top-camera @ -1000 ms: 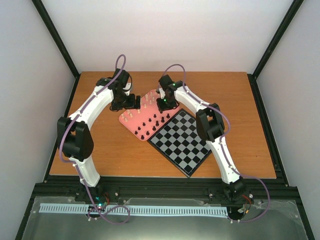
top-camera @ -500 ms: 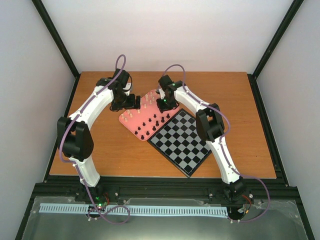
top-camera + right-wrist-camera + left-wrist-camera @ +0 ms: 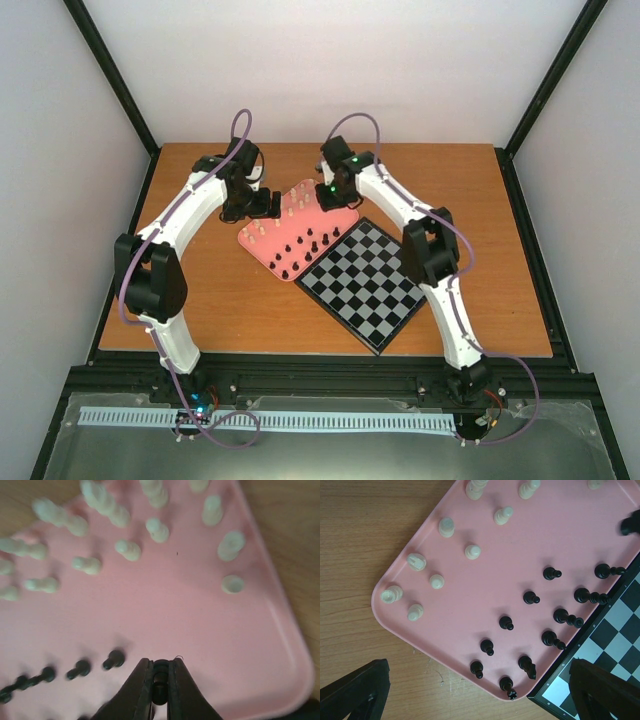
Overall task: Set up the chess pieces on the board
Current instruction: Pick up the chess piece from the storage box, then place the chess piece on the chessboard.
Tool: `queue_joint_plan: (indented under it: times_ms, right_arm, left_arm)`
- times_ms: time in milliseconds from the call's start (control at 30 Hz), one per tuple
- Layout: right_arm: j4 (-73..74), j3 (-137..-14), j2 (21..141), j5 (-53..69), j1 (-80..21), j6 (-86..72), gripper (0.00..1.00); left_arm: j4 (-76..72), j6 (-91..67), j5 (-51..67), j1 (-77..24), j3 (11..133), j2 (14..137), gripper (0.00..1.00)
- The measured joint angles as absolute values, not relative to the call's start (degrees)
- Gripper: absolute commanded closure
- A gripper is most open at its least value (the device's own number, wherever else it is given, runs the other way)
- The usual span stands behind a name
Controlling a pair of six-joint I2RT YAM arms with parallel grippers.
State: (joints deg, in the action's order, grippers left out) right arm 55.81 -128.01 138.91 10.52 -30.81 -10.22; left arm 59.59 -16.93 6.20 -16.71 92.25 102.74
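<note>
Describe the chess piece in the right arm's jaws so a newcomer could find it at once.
Start at the pink tray beside the board, cream pieces on one half, black on the other. The right gripper hangs over its bare middle. The black piece is the only one pinched between the jaws; its black neighbours stand free.

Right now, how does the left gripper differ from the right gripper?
The left gripper is wide open; the right gripper is shut. The left gripper holds nothing; the right gripper pinches a black chess piece. Both hang over the pink tray.
</note>
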Motion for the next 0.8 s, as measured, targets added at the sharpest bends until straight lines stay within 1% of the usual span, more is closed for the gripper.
queue_joint_plan:
  times_ms: [133, 233, 367, 533, 800]
  right_arm:
    - [54.39, -122.26, 129.49, 9.98, -29.56, -11.05, 0.91]
    - [53.45, -114.41, 120.9, 8.97, -27.77, -11.44, 0.91]
    - [53.23, -99.88, 109.49, 6.68, -24.88, -11.62, 0.92]
    - [54.35, -85.34, 100.47, 4.01, -24.32, -12.12, 0.91]
    - [54.41, -67.79, 90.21, 4.21, -24.43, -15.05, 0.91]
  left_arm:
    - [59.59, -16.93, 6.2, -16.71, 92.25, 102.74, 0.0]
    - [59.59, -16.93, 6.17, -16.71, 92.25, 102.74, 0.0]
    - [59.59, -16.93, 6.09, -16.71, 92.25, 102.74, 0.0]
    - [59.57, -16.93, 6.04, -16.71, 92.25, 102.74, 0.0]
    - [59.55, -16.93, 6.28, -16.71, 92.25, 102.74, 0.0]
